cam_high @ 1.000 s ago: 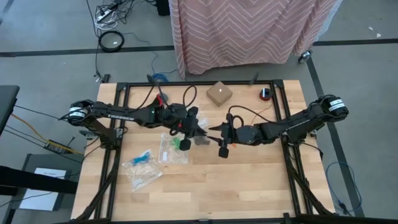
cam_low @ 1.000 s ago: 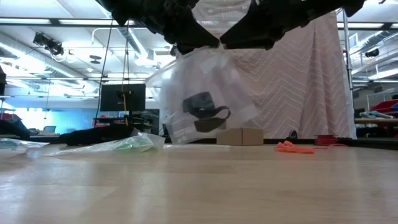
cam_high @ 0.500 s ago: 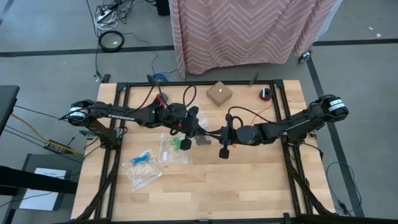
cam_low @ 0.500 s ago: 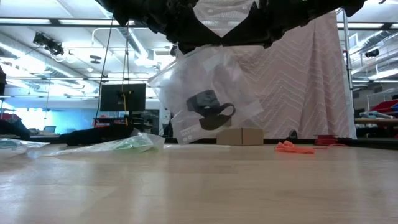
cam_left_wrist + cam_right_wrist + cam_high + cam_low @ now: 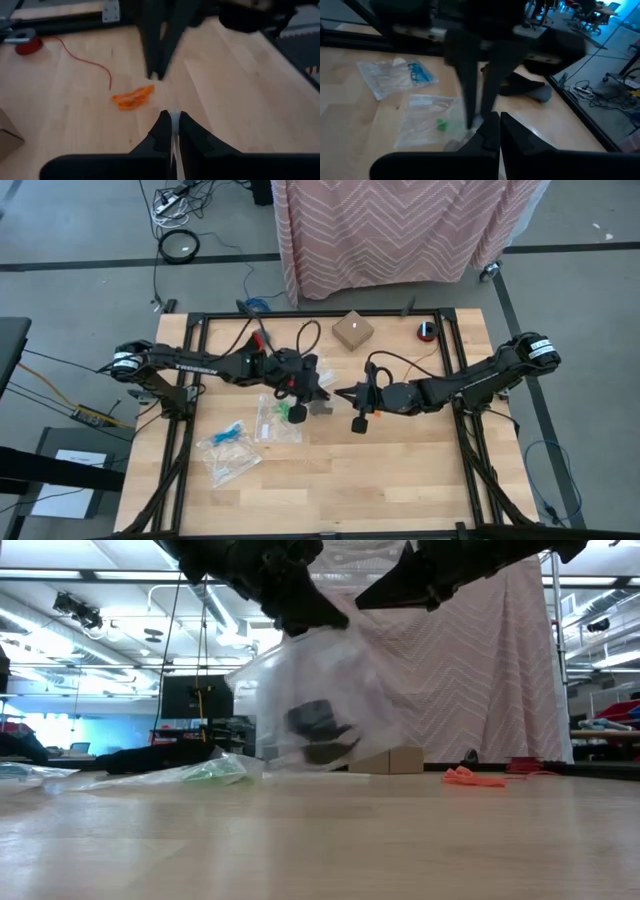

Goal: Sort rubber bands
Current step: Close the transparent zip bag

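Wooden table (image 5: 400, 470) carries everything here, with both arms meeting near its middle. Hanging above it in the low view is a clear zip bag (image 5: 300, 690) with black rubber bands (image 5: 318, 726) pooled in its bottom. The left gripper (image 5: 318, 392) pinches the bag's edge between its fingers, just off centre toward nine o'clock. The right gripper (image 5: 340, 394), at about three o'clock of it, has its fingers pressed together, and it looks clear of the plastic. With only one corner held, the bag may tip and spill its black bands. More clear bags lie at seven o'clock, one with green bands (image 5: 283, 410), one with blue bands (image 5: 231, 432). Loose orange rubber bands (image 5: 133, 96) lie on the wood, not yet bagged.
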